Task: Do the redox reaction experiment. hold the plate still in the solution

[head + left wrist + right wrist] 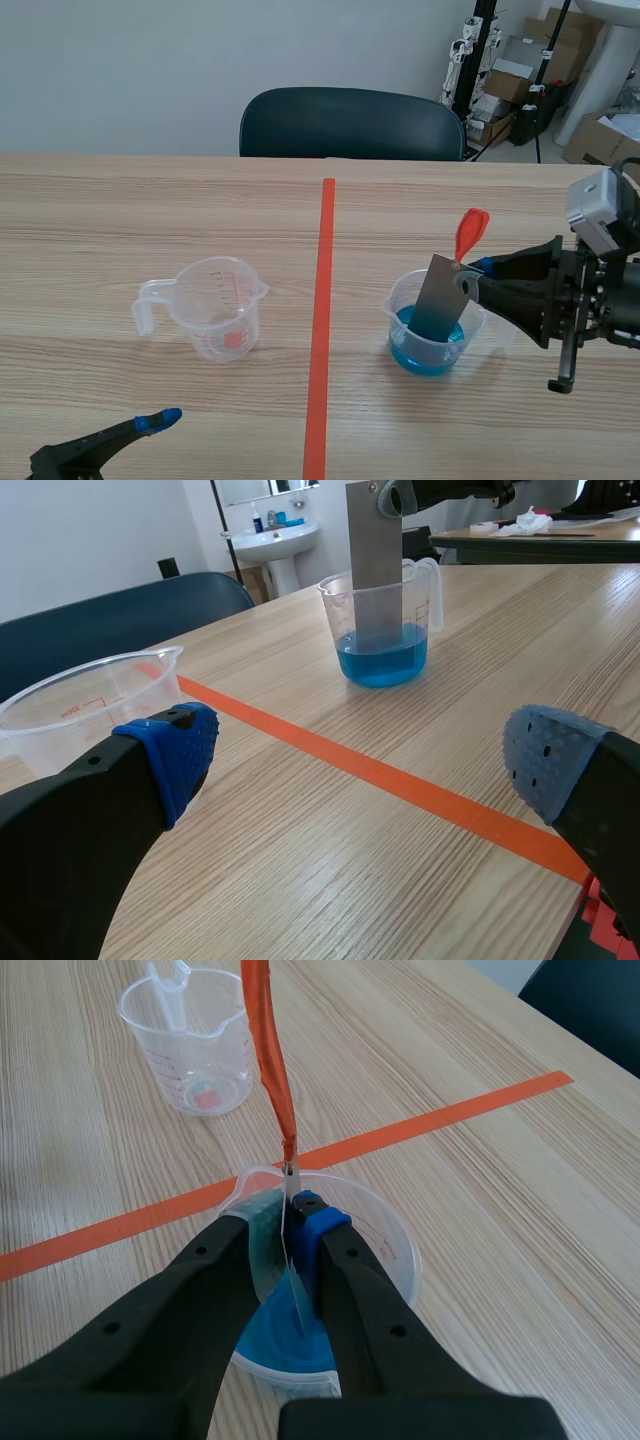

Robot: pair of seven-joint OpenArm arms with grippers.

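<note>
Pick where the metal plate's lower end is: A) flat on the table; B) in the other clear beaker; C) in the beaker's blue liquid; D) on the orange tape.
C: the right pincer holds the plate upright, its lower end dipped in the blue solution.

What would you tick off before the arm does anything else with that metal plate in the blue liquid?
1. Right tool shut on plate: ok.
2. Plate's lower end in the blue solution: ok.
3. Cup standing upright: ok.
4. Plate clear of the cup's wall: cannot tell.
5. Left tool open, well apart from the cup: ok.
</note>
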